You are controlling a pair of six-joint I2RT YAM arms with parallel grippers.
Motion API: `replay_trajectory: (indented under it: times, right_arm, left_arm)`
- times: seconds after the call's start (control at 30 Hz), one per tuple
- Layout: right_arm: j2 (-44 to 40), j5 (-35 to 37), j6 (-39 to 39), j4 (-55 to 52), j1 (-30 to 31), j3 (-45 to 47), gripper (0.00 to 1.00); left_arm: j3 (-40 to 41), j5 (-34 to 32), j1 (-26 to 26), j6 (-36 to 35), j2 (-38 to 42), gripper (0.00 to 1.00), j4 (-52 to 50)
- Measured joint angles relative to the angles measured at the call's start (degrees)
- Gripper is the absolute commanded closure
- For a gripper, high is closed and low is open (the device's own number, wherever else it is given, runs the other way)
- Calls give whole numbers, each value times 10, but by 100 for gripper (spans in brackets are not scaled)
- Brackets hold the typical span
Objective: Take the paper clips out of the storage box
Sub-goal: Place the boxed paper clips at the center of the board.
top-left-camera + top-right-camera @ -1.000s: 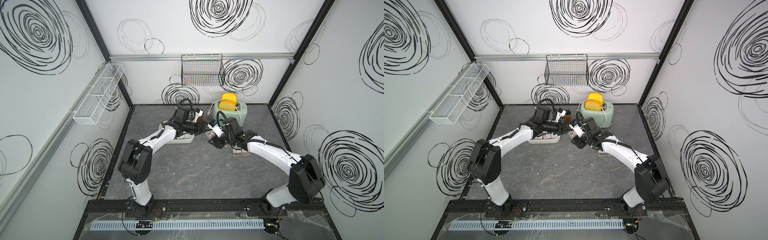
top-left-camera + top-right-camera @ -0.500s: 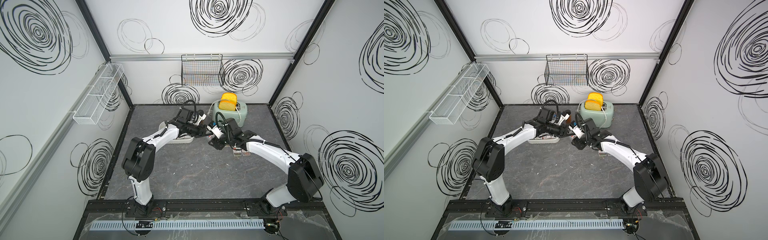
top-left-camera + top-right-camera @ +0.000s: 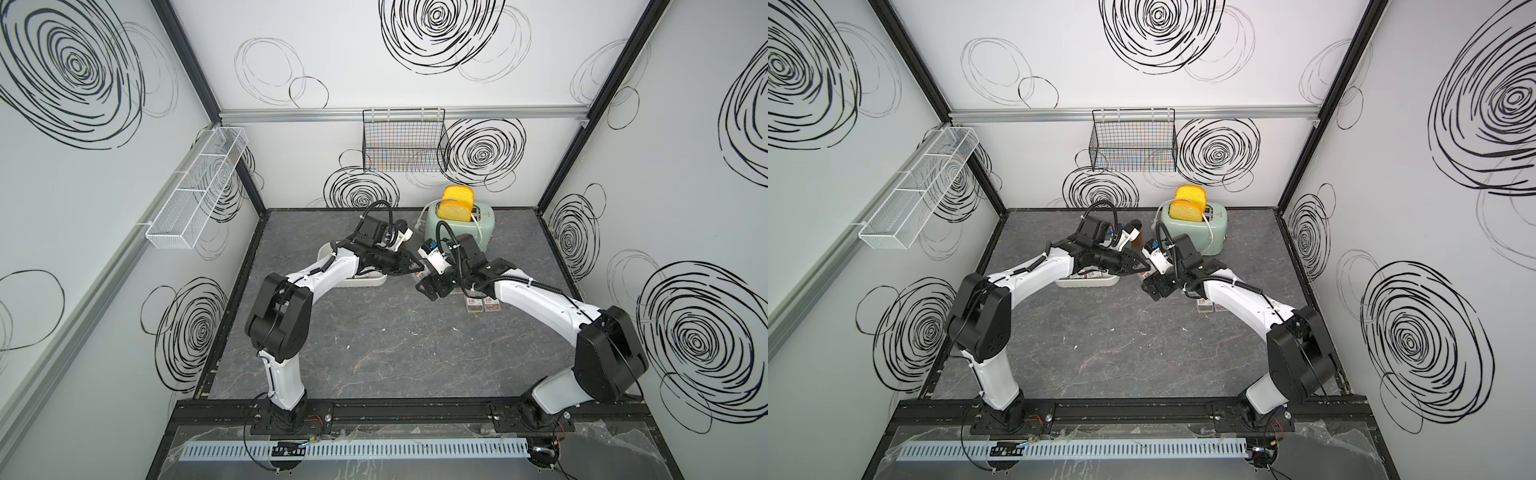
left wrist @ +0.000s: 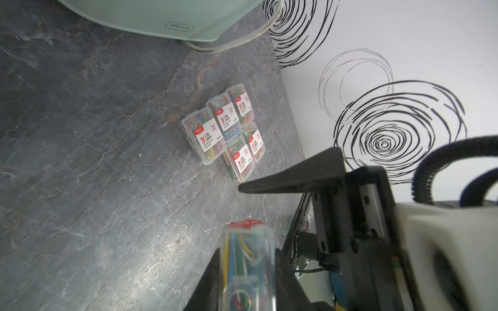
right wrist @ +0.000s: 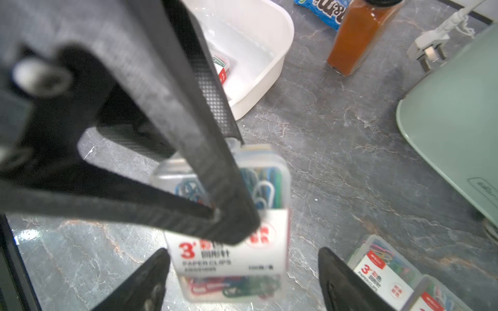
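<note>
Left end effector (image 5: 229,226) is pinched tight on one paper clip case (image 5: 231,266) and holds it up in the air in front of the toaster (image 3: 482,227). Right end effector (image 5: 242,281) has its fingers (image 5: 147,285) spread wide, one on each side of that case. The storage box (image 5: 269,62) sits on the desk (image 3: 374,353) beside the toaster, on the robot's left of it, and a second case (image 5: 223,67) shows inside it. Also in front of the toaster, five cases (image 4: 223,126) lie flat on the desk in a tight bunch, touching one another.
</note>
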State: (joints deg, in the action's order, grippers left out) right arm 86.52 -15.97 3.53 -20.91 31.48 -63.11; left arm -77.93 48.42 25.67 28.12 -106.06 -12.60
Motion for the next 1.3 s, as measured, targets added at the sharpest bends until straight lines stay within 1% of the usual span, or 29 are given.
replay_trajectory:
  times: [0.17,0.23,0.3,0.4,0.57,0.67,0.93,1.03,1.1,1.3]
  right_arm:
    - [-61,-64,-36,2,-75,9,9]
    - [-90,-76,-42,7,-84,22,10]
    - [-112,-87,-44,11,-81,36,11]
    - [-117,-86,-43,15,-67,55,11]
    - [-111,-39,-35,22,-21,91,8]
    - [-106,-15,-29,32,-1,95,7]
    - [-105,33,-15,61,10,95,8]
    - [-99,39,-12,64,10,95,12]
    - [-95,42,-11,64,10,95,17]
    - [-91,42,-9,65,11,95,44]
  left_arm:
    - [16,7,-14,24,0,80,33]
    - [15,13,-16,23,0,80,38]
    - [12,18,-17,21,-1,80,35]
    - [-6,27,-16,7,-8,79,19]
    - [-40,41,-6,-14,-24,79,-1]
    - [-47,46,9,-24,-33,79,-11]
    - [-50,54,49,-30,-49,79,-17]
    - [-50,56,54,-30,-49,79,-18]
    - [-50,56,55,-30,-49,79,-18]
    - [-52,56,55,-30,-50,78,-16]
